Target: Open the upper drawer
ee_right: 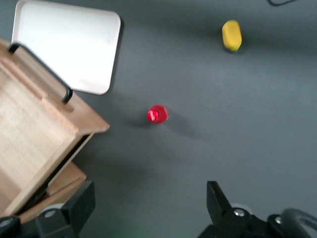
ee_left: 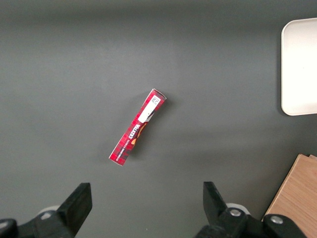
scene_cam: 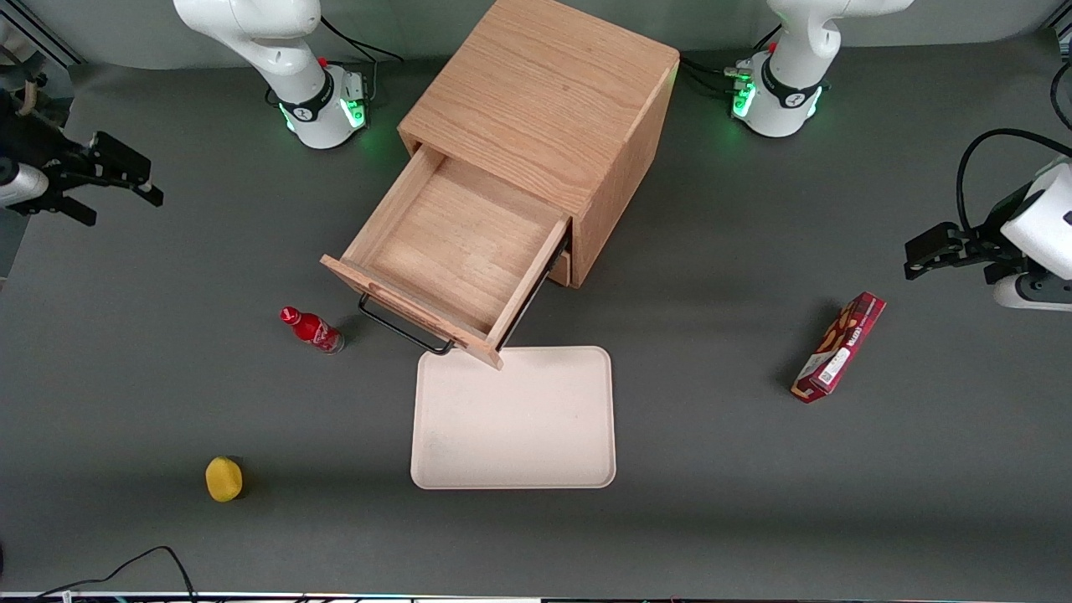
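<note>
A: Where's the upper drawer (scene_cam: pixel 456 251)?

B: Pulled well out of the wooden cabinet (scene_cam: pixel 548 100), empty, its black handle (scene_cam: pixel 404 329) hanging over a corner of the white tray (scene_cam: pixel 515 435). The job looks done to me.

A: Any risk left?

B: It's out so far that another tug might drop it off its runners, and a careless sweep could topple the red bottle (scene_cam: pixel 311 329) standing beside the handle.

A: And the arm?

B: The gripper (scene_cam: pixel 71 180) hangs at the working arm's end of the table, well apart from the drawer, fingers spread wide, holding nothing

Light oak upper drawer (scene_cam: pixel 456 251) – black handle (scene_cam: pixel 404 329), black tool (scene_cam: pixel 100 180)
</note>
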Available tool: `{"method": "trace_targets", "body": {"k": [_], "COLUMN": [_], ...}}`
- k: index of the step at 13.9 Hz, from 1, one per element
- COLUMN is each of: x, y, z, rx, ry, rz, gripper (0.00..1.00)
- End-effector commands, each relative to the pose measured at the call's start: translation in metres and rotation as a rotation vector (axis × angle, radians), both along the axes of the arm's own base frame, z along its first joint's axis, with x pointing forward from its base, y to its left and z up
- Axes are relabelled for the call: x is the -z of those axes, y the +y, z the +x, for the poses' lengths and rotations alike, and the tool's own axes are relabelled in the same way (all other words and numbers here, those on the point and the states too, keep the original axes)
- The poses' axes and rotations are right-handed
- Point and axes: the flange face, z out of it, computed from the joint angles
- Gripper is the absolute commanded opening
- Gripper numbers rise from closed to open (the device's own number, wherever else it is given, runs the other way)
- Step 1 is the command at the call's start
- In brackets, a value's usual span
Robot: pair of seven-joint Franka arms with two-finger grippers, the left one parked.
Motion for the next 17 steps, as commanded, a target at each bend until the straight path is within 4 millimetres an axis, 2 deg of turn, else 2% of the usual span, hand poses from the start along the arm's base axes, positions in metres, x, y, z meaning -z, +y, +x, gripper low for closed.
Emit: {"method": "trace_targets", "body": {"k": [1,3,5,7,12,17], "x": [0.004,0.005,-0.017,-0.023,-0.007,-0.005], "y": [0.012,0.013,0.009,0.009,0.011,0.01], "z": [0.008,0.01,0.021,0.019,0.016,0.014], "rx": [0.038,0.037,0.036,0.033,0.023,0.045], "ry": [-0.007,0.008,0.033,0.061,0.094,0.097], "rz": [-0.029,-0.028,-0.025,-0.026,-0.027,-0.021], "gripper": [1.0,1.0,1.0,1.0,1.0,1.0]}}
